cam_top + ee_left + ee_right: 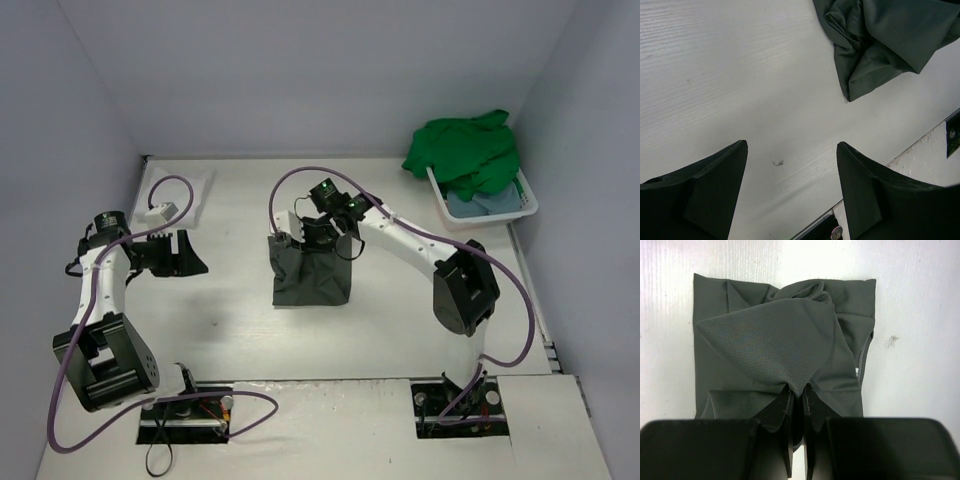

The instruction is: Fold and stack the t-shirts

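Your right gripper is clenched on a fold of the dark grey-olive shirt, half-folded at mid-table; your left gripper hangs released, well apart. The green shirt and light blue shirt sit unfolded in the basket, so most work looks left.

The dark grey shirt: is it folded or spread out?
Partly folded: the dark grey shirt lies as a compact rectangle, with the right gripper pinching one flap lifted.

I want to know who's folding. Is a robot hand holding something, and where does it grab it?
The right gripper pinches a lifted fold of the dark grey t-shirt. The left gripper is open, holding nothing.
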Available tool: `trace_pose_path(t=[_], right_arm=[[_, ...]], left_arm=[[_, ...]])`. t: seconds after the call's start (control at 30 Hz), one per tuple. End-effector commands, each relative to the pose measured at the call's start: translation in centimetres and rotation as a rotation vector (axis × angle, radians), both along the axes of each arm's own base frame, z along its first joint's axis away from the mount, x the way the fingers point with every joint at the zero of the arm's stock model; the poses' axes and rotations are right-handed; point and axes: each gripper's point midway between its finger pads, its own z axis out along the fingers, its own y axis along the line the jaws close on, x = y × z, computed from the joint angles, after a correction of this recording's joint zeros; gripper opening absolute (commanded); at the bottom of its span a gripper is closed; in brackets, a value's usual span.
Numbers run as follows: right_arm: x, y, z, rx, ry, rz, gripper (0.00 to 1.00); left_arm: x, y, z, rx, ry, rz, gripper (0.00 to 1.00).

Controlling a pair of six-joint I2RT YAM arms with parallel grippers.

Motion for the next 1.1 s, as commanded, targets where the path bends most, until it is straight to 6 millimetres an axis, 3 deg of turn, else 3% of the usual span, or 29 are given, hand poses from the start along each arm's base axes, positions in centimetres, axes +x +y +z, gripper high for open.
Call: trace_pose_path(t=[0.0, 0.07, 0.23, 0.4, 0.47, 0.5, 0.53, 0.57, 0.6, 0.63, 0.67, 0.7, 0.73, 0.8, 0.83, 0.87, 0.93, 1.07], right_arm=[[1.7, 1.5, 2.3, 0.075, -0.048, 0.039, 0.00], [2.3, 1.6, 1.3, 0.067, -0.032, 0.034, 0.00], [3.6, 1.6, 1.4, 0.081, -0.034, 0.018, 0.00], [1.8, 1.2, 2.7, 0.100, -0.021, 0.020, 0.00], [0.7, 1.0, 5.0, 0.131, -0.038, 0.015, 0.00], [-0.1, 0.6, 6.2, 0.149, -0.049, 0.016, 0.00], [-0.5, 0.5, 6.6, 0.157, -0.048, 0.016, 0.00], [-1.1, 0.5, 6.9, 0.164, -0.038, 0.011, 0.00], [-1.6, 0.4, 7.8, 0.177, -0.047, 0.012, 0.00], [-2.0, 0.2, 7.4, 0.171, -0.037, 0.010, 0.00], [-2.4, 0.2, 7.4, 0.172, -0.029, 0.007, 0.00], [-2.6, 0.2, 7.4, 0.172, -0.026, 0.006, 0.00], [-2.8, 0.0, 6.9, 0.162, -0.017, 0.002, 0.00], [-3.1, 0.1, 6.6, 0.159, -0.001, 0.000, 0.00], [-3.4, 0.2, 6.5, 0.158, 0.004, 0.003, 0.00], [-3.6, 0.2, 6.2, 0.155, 0.014, 0.004, 0.00], [-4.0, 0.3, 5.7, 0.148, 0.027, 0.010, 0.00], [-4.6, 0.7, 4.3, 0.125, 0.049, 0.029, 0.00]], left_arm=[[1.1, 0.3, 1.9, -0.001, -0.068, -0.015, 0.66], [1.2, 0.2, 1.8, -0.005, -0.065, -0.018, 0.66], [1.3, -0.1, 1.7, -0.031, -0.055, -0.027, 0.62], [3.4, -0.8, 3.8, -0.052, -0.104, -0.048, 0.52], [4.8, -2.7, 4.5, -0.024, -0.134, -0.117, 0.46], [6.3, -3.0, 5.9, 0.033, -0.177, -0.129, 0.43], [7.0, -4.1, 6.4, 0.055, -0.188, -0.163, 0.34], [7.7, -6.8, 5.9, 0.058, -0.170, -0.243, 0.27], [8.3, -8.2, 6.4, 0.054, -0.168, -0.267, 0.21], [9.7, -9.3, 8.3, 0.043, -0.214, -0.288, 0.16], [10.4, -12.1, 7.3, 0.005, -0.162, -0.334, 0.04], [11.3, -13.0, 7.5, -0.014, -0.166, -0.344, 0.00], [13.0, -14.1, 7.1, -0.038, -0.159, -0.355, 0.00], [14.3, -16.3, 6.5, -0.091, -0.128, -0.358, 0.00], [14.9, -17.2, 4.7, -0.111, -0.076, -0.368, 0.00], [14.9, -18.9, 4.8, -0.128, -0.076, -0.406, 0.00], [14.4, -20.3, 2.4, -0.122, -0.013, -0.450, 0.00], [12.6, -22.2, -0.4, -0.165, 0.074, -0.508, 0.00]])
